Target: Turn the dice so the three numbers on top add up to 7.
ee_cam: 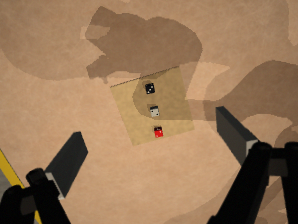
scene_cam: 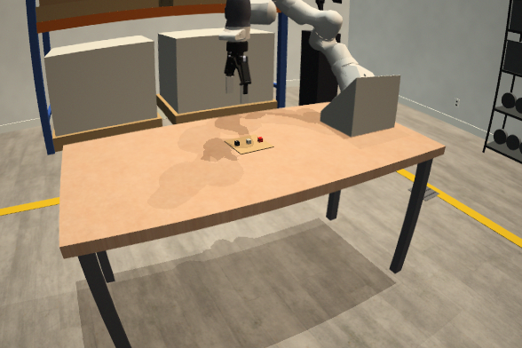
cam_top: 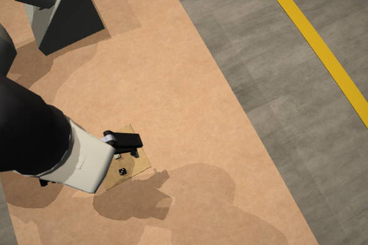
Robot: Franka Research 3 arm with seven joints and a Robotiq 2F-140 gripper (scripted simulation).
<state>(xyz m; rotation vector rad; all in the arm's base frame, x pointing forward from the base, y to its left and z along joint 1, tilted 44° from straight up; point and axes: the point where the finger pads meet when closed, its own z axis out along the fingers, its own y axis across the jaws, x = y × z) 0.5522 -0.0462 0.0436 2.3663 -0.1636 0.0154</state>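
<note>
A tan mat (cam_top: pixel 142 163) (scene_cam: pixel 262 147) (ee_cam: pixel 124 110) lies flat on the table. A black die (cam_top: pixel 122 171) (scene_cam: pixel 237 143) (ee_cam: pixel 150 88), a white die (cam_top: pixel 117 156) (scene_cam: pixel 249 141) (ee_cam: pixel 154 111) and a red die (scene_cam: pixel 260 139) (ee_cam: pixel 158 132) stand in a row on it, apart from each other. The red die is near one mat edge and is hidden in the top view. Pips show on the black and white dice, but the top numbers are too small to read surely. My gripper (scene_cam: pixel 237 89) (ee_cam: pixel 148 131) is open and empty, high above the table.
The table (cam_top: pixel 188 109) (scene_cam: pixel 133 177) carries the arm's grey wedge-shaped base (cam_top: pixel 75 19) (scene_cam: pixel 375 104). Shadows of the arm fall across the mat and the table around it. Large pale boxes (scene_cam: pixel 102 89) (scene_cam: pixel 217 71) stand behind the table.
</note>
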